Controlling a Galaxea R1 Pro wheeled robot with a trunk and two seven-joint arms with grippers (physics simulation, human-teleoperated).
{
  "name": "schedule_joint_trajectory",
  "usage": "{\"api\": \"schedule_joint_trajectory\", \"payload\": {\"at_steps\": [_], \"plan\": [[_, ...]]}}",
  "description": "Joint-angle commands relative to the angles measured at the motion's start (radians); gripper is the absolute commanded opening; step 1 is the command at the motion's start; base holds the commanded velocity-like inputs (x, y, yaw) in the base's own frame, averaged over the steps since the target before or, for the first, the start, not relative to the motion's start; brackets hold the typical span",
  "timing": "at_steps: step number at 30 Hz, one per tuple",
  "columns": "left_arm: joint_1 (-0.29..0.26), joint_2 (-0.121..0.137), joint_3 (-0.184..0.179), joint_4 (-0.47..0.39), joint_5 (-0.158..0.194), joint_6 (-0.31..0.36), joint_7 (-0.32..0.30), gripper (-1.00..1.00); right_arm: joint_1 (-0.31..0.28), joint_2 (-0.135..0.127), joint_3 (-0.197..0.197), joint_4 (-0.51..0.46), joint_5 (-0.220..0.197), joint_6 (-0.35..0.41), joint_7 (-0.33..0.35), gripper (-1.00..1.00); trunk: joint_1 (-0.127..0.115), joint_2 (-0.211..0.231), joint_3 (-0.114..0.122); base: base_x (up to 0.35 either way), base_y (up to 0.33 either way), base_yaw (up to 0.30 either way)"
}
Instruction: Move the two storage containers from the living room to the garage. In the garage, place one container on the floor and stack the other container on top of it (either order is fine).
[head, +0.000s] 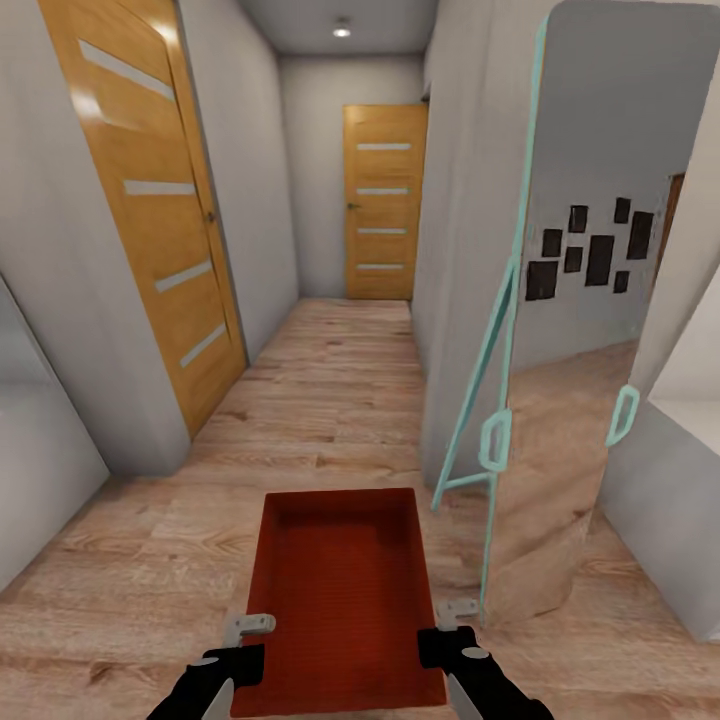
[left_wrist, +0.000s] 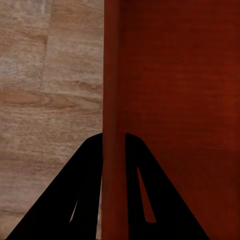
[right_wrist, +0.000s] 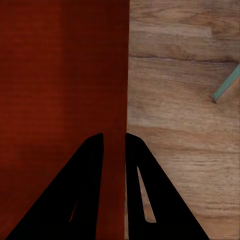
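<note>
Carrying one bin (head: 342, 590) between us: left gripper (head: 240, 650) pinches its left wall, right gripper (head: 447, 640) pinches the right wall, each with one finger inside and one outside. Bin is lifted over wood floor (head: 330, 400). Just beyond the right gripper leans a teal mirror (head: 560, 330). Further ahead of both grippers, a hallway with a side door (head: 160, 220) and an end door (head: 384, 205). We judge transport underway; garage not reached, placing, second bin and stacking remain.
</note>
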Motion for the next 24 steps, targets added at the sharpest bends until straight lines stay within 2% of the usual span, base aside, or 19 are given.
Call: {"api": "schedule_joint_trajectory", "payload": {"at_steps": [1, 24], "plan": [[-0.001, 0.001, -0.011, -0.036, 0.027, -0.001, 0.008, -1.00, 0.000, 0.000, 0.009, 0.000, -0.020, 0.004, -0.005, -1.00, 0.000, 0.000, -0.001, 0.290, 0.249, 0.000], [-0.001, 0.001, -0.011, -0.036, 0.027, -0.001, 0.009, -1.00, 0.000, 0.000, 0.009, 0.000, -0.019, 0.004, -0.005, -1.00, 0.000, 0.000, -0.001, 0.276, 0.263, -0.007]]}}
